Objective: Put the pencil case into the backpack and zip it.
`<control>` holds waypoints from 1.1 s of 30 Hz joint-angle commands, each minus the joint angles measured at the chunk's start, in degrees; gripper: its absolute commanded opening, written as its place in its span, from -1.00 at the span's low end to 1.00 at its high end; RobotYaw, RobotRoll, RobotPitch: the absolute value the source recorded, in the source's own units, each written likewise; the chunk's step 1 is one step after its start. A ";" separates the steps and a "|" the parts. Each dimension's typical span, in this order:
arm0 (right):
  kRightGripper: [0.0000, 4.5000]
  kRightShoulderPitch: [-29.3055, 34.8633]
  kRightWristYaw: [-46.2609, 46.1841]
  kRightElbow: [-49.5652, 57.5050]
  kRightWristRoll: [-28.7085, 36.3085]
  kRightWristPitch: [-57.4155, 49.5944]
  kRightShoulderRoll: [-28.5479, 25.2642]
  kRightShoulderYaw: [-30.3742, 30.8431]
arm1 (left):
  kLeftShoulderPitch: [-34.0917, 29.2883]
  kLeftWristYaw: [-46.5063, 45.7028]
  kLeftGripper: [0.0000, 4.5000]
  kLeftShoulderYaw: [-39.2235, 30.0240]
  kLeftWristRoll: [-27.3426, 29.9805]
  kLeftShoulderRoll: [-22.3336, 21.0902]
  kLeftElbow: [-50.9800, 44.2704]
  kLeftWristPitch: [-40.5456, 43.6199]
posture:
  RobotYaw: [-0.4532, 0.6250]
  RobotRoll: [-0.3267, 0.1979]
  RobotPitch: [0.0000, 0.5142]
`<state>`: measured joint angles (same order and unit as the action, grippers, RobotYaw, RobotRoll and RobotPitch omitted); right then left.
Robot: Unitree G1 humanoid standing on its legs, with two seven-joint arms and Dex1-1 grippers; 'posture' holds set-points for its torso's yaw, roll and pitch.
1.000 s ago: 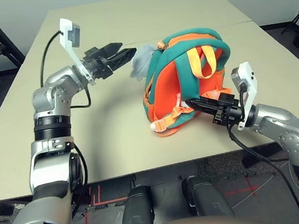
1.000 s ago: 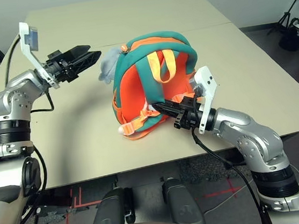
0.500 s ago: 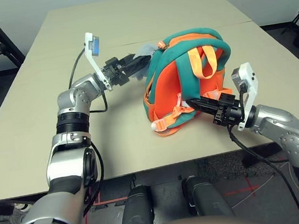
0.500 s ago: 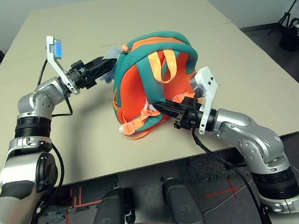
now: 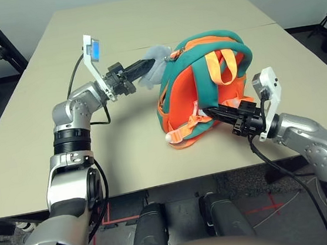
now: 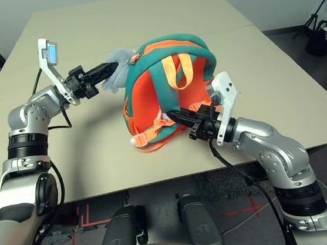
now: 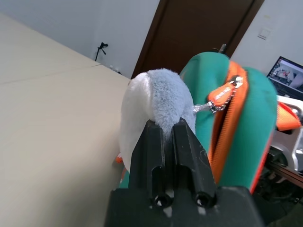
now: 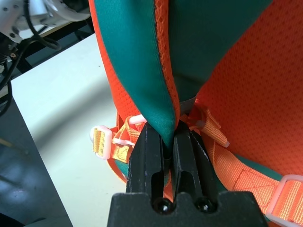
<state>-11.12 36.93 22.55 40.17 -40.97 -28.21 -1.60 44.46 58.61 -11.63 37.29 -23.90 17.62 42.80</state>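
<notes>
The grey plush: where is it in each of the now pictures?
Left eye: upper middle, at the left pincer's tip, beside the backpack.
Right eye: upper middle, slightly left; same plush.
Left wrist: centre, pinched by the left pincer.
Right wrist: I can't find it there.
Shared landmark: the backpack's teal fabric, in all four.

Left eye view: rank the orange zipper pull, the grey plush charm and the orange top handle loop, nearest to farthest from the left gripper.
1. Grey plush charm: at the left gripper's fingertips.
2. Zipper pull: on the backpack's left edge.
3. Handle loop: farther right, on the backpack.
</notes>
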 commanded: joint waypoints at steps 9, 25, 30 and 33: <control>-1.00 -0.97 0.34 -1.89 -0.97 -0.26 1.19 2.07 | -5.56 -2.33 -0.99 -1.90 6.82 -7.21 -16.44 9.51 | -0.43 0.25 -0.65; -1.00 -2.43 1.40 -3.55 -2.23 -0.01 2.19 2.50 | -18.10 -4.19 -0.99 -2.35 8.89 -12.96 -20.91 12.66 | -0.36 0.25 -0.63; -1.00 -2.65 1.58 -3.72 -2.36 -0.06 2.10 2.57 | -21.80 -4.16 -0.99 -1.44 8.97 -14.21 -21.64 13.15 | -0.36 0.25 -0.63; -1.00 -2.70 1.67 -3.75 -2.41 -0.04 2.07 2.58 | -23.77 -4.25 -0.99 -0.77 8.16 -14.78 -21.81 12.85 | -0.36 0.25 -0.63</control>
<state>-13.43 38.29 19.87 38.50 -40.77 -26.07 -0.28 21.82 54.67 -13.15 46.14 -37.60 -3.65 55.36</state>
